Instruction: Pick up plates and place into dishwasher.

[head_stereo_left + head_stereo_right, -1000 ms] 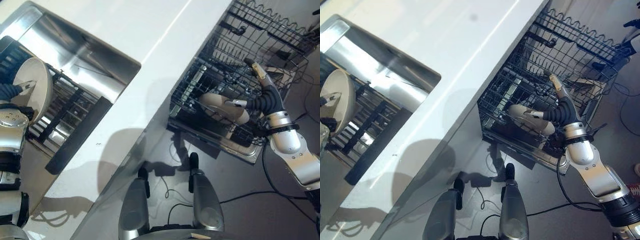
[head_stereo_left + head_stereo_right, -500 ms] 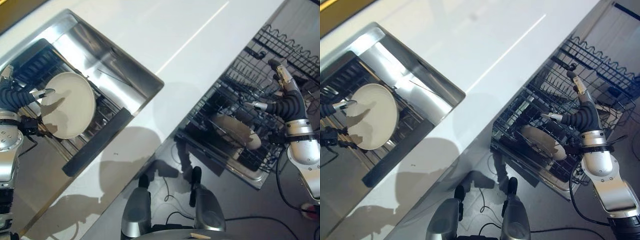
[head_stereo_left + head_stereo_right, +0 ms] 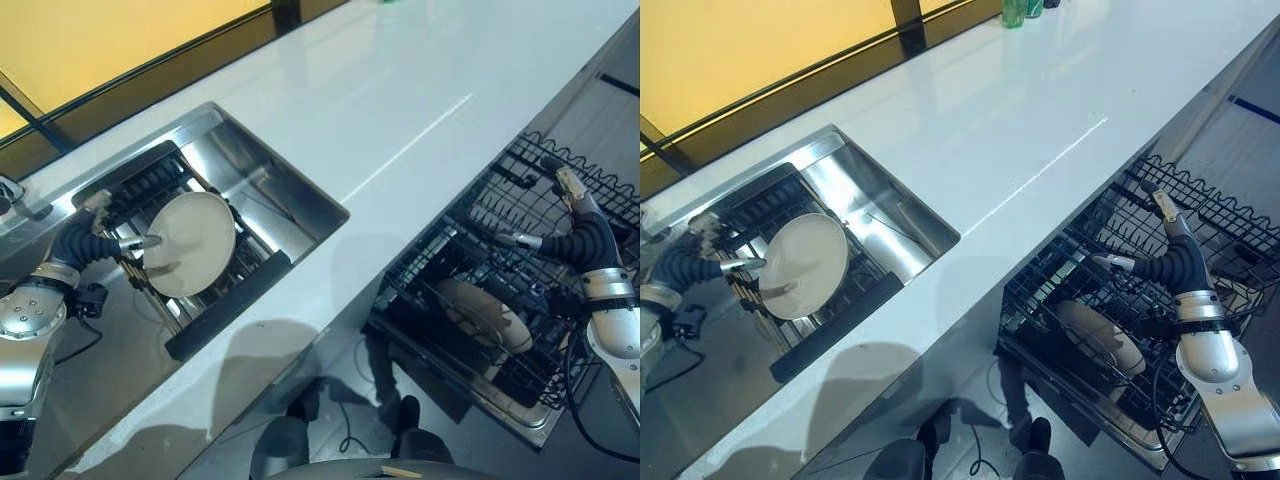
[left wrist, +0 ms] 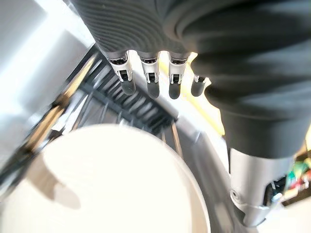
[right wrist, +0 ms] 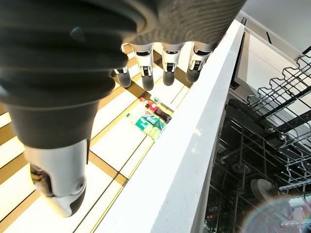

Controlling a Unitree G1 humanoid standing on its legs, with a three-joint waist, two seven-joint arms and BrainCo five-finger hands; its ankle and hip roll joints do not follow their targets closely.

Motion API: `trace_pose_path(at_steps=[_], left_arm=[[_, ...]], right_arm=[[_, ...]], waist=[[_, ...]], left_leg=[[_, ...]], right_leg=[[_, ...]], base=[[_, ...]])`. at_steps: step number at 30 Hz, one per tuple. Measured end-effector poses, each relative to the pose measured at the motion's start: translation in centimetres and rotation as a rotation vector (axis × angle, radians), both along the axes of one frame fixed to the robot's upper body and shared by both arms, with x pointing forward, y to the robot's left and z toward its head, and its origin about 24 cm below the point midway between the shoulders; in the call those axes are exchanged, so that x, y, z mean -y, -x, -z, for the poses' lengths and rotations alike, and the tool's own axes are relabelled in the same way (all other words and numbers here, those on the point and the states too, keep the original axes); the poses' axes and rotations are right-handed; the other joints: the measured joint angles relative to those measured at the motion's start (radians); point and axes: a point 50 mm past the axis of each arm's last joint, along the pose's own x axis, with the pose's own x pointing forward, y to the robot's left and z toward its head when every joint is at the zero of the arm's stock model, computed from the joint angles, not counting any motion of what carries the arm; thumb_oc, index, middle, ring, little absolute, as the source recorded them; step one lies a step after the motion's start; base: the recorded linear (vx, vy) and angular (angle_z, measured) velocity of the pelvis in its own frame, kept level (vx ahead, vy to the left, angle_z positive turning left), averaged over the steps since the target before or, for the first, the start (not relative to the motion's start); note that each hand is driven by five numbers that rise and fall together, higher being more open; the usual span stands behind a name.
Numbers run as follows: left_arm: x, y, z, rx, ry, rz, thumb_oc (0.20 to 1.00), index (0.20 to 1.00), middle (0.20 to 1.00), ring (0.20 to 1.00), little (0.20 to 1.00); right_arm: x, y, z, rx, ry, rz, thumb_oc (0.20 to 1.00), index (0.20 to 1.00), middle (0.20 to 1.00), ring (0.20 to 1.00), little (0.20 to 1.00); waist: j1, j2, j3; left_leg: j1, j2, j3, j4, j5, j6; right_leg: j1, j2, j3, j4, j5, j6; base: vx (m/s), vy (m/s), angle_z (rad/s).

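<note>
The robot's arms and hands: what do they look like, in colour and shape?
Both arms are silver-grey, built of rounded metal segments with dark bands at the joints. On the left hand and the right hand, a dark ribbed cover wraps the wrist and the back of the hand. The fingers are slim and silver with dark tips; the thumb is thicker and stands apart. A black cable runs beside each forearm.

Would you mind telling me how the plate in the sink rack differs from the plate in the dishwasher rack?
The plate in the sink rack shows its round face, lying nearly flat; the plate in the dishwasher rack lies lower and looks a narrow oval. The left robot hand is at the sink plate's edge, while the right robot hand is raised, open, apart from the dishwasher plate. Both are plain cream plates in dark wire racks.
</note>
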Motion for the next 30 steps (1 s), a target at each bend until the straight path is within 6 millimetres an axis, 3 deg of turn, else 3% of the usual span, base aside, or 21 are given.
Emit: trace_pose_path(at_steps=[8,17,20,25,30], left_arm=[[1.6,0.8,2.4,-0.254,-0.006,0.161,1.000,1.000,1.000,1.000,1.000],[1.9,1.3,3.8,-0.330,0.016,0.174,1.000,1.000,1.000,1.000,1.000],[1.6,1.7,4.2,-0.364,-0.067,0.166,1.000,1.000,1.000,1.000,1.000],[0.9,1.5,3.5,-0.319,-0.409,0.119,1.000,1.000,1.000,1.000,1.000],[1.3,1.5,4.2,-0.324,-0.454,0.137,1.000,1.000,1.000,1.000,1.000]], right_arm=[[0.4,0.4,0.9,-0.044,-0.040,0.026,1.000,1.000,1.000,1.000,1.000],[0.9,0.8,0.9,-0.062,-0.025,0.045,1.000,1.000,1.000,1.000,1.000],[1.1,1.1,1.4,-0.095,-0.022,0.051,1.000,1.000,1.000,1.000,1.000],[1.4,1.2,1.3,-0.102,-0.014,0.059,1.000,1.000,1.000,1.000,1.000],[1.4,1.3,1.3,-0.095,-0.015,0.070,1.000,1.000,1.000,1.000,1.000]], waist=[[0.001,0.002,-0.030],[-0.002,0.010,-0.040],[-0.003,0.012,-0.041],[-0.003,0.012,-0.049],[-0.005,0.013,-0.053]], left_leg=[[0.001,0.000,0.001,-0.009,0.007,0.000],[-0.001,0.000,0.003,-0.012,0.007,0.000],[-0.002,0.000,0.004,-0.013,0.007,0.000],[-0.026,0.000,0.003,-0.004,0.007,0.000],[-0.077,0.000,0.004,0.021,0.008,0.000]], right_leg=[[0.017,-0.005,-0.016,-0.008,0.000,0.000],[0.017,-0.006,-0.017,-0.009,-0.001,0.001],[0.016,-0.006,-0.017,-0.009,-0.002,0.002],[-0.008,-0.007,-0.016,-0.004,-0.001,0.001],[-0.057,-0.007,-0.016,0.005,0.003,-0.001]], base=[[0.03,-0.011,0.06],[0.00,0.000,0.00],[0.00,0.000,0.00],[-0.01,-0.005,0.00],[-0.10,-0.005,0.01]])
